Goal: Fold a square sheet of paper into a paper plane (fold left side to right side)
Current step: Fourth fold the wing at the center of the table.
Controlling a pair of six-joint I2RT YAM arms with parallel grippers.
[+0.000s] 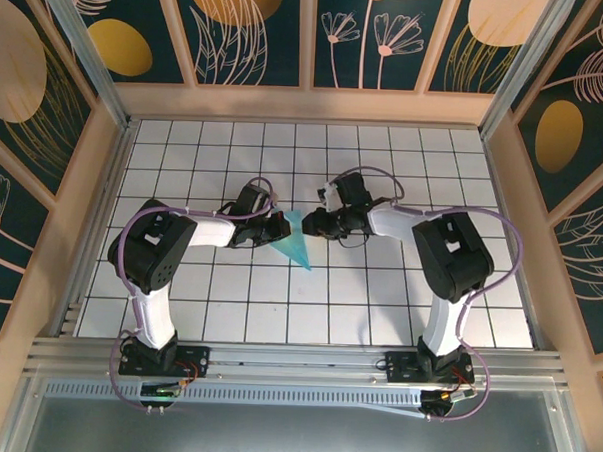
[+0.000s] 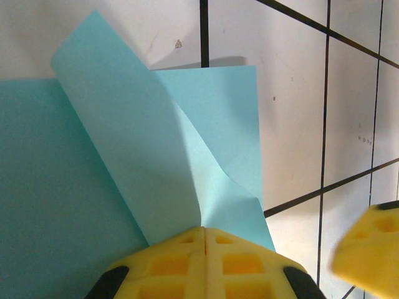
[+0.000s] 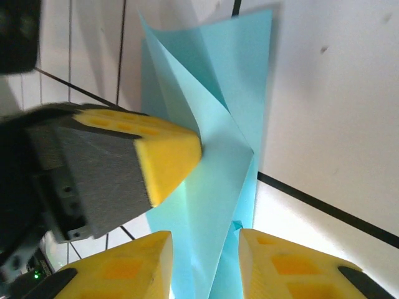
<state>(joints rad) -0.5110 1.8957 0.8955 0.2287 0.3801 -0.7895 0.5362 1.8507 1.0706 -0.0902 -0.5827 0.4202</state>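
Seen from above, one light-blue sheet of paper point(image 1: 303, 241), folded to a point, lies between two grippers: the left gripper point(image 1: 278, 228) on its left and the right gripper point(image 1: 313, 224) on its right. Their tips are hard to make out.

The left wrist camera shows the left gripper point(image 2: 204, 240) with its fingers pressed together against the paper's raised flap. The sheet is cut off at the frame edge.

The right wrist camera shows the right gripper point(image 3: 204, 243) with its two fingers apart and the paper in the gap.
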